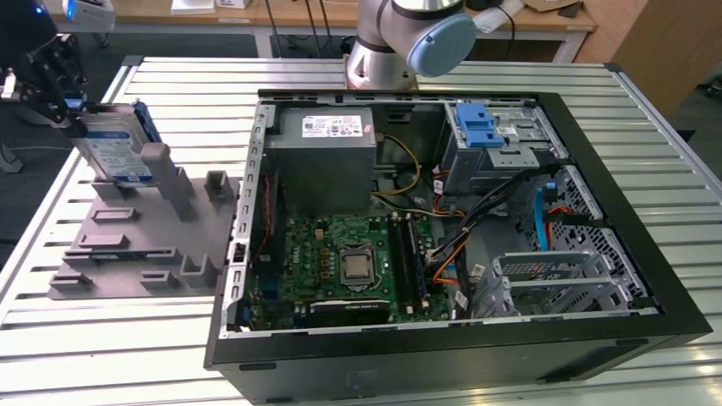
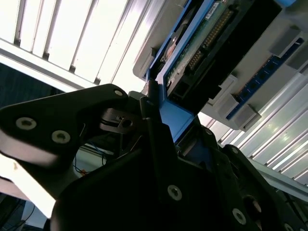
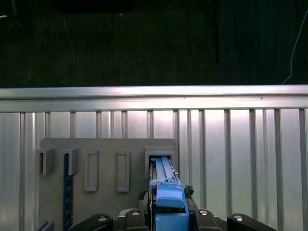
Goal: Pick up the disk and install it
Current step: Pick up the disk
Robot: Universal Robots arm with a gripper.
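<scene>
Pick-up stage: gripper (image 1: 70, 106) clenched on the upper end of the disk (image 1: 113, 150), upright at the end slot of the grey rack (image 1: 124, 245) on the exterior view's left, well apart from the computer case (image 1: 451, 355). Yet to be carried over and seated in the bare-metal drive cage (image 1: 513, 156), judging by that gap. Underneath, ribbed metal tabletop (image 1: 113, 338); beyond, dark floor (image 1: 23, 194) and wooden furniture (image 1: 643, 51)

Alt text: An end effector (image 1: 74, 114), clamped on the disk (image 1: 115, 145), is at a grey fixture (image 1: 135, 241) whose upright posts stand close around the disk's lower edge. Bare slatted surface (image 1: 113, 338) lies open in front of the fixture. An open computer case (image 1: 451, 355) stands just beside the fixture, its silver wall rising between them. Inside the case, a power supply (image 1: 327, 156), a drive cage (image 1: 496, 139) and loose cables (image 1: 445, 249) crowd the space.
</scene>
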